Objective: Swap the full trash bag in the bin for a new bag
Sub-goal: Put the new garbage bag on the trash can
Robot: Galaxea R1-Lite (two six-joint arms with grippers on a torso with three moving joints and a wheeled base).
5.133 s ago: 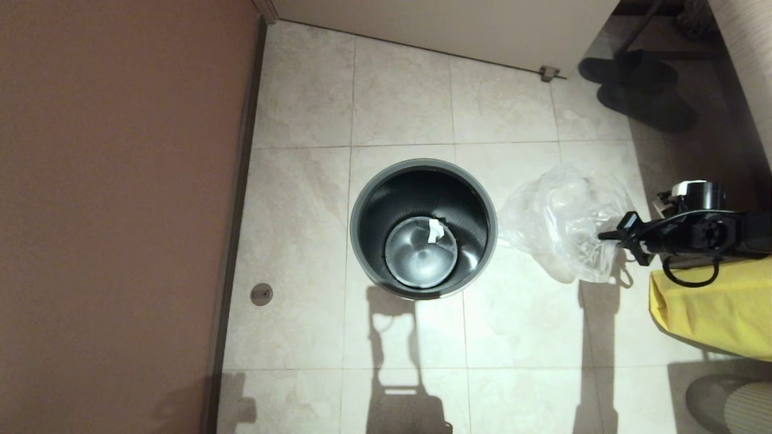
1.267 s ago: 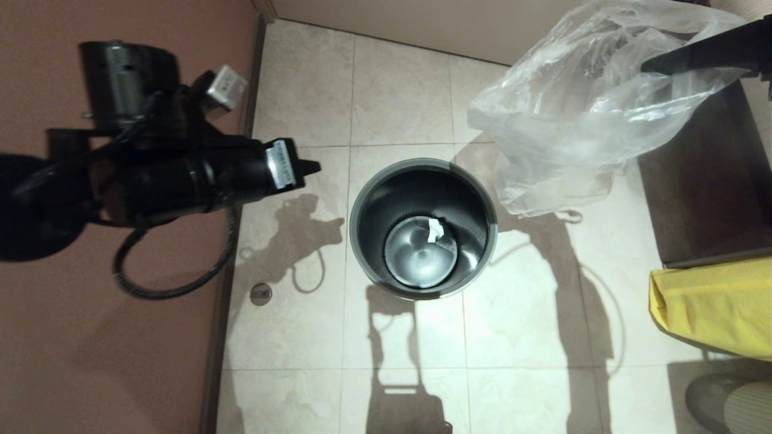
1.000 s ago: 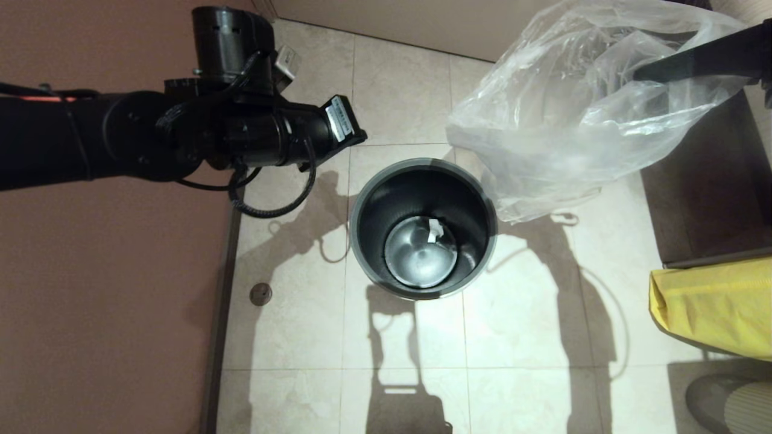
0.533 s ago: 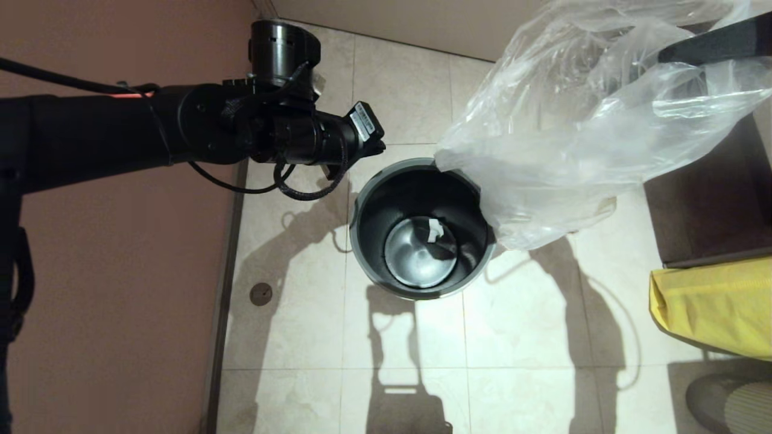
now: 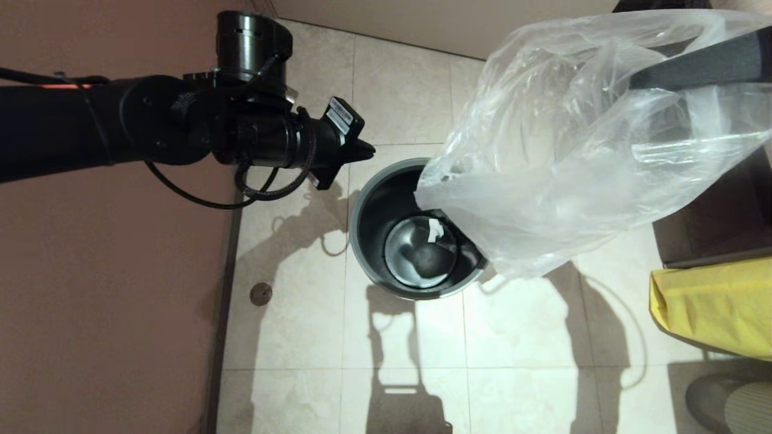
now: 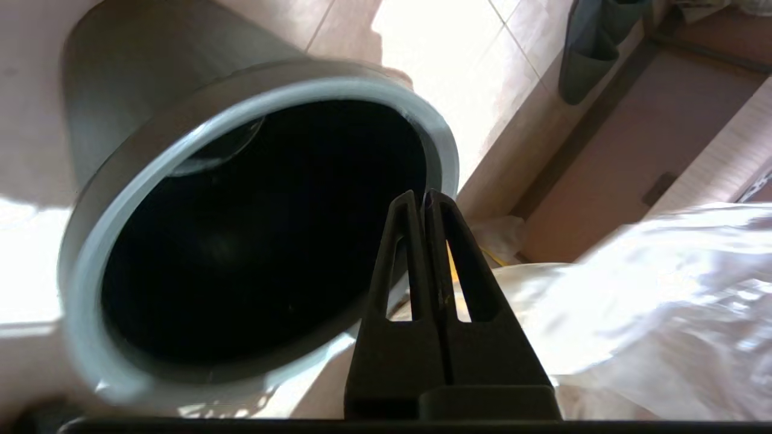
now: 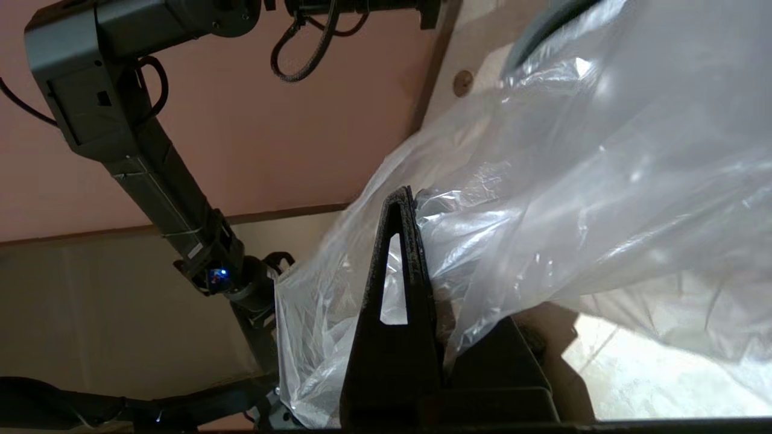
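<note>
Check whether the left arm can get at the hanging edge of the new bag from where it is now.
Probably yes. The left end effector, fingers shut, hovers beside the bin rim, and the new bag, held by the right end effector, hangs just across the opening with nothing between. It must open first.

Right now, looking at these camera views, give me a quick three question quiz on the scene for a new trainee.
1. True or false: the new bag already lines the bin.
2. Multiple choice: which gripper holds the new bag? A) the left gripper B) the right gripper C) neither.
3. Short answer: what lies on the bin's shiny bottom?

Key:
1. False. The bag hangs in the air, only its lower part over the bin's right rim.
2. B. The right gripper is shut on the bag; the left gripper is shut on nothing, near the bin's left rim.
3. A small white scrap.
</note>
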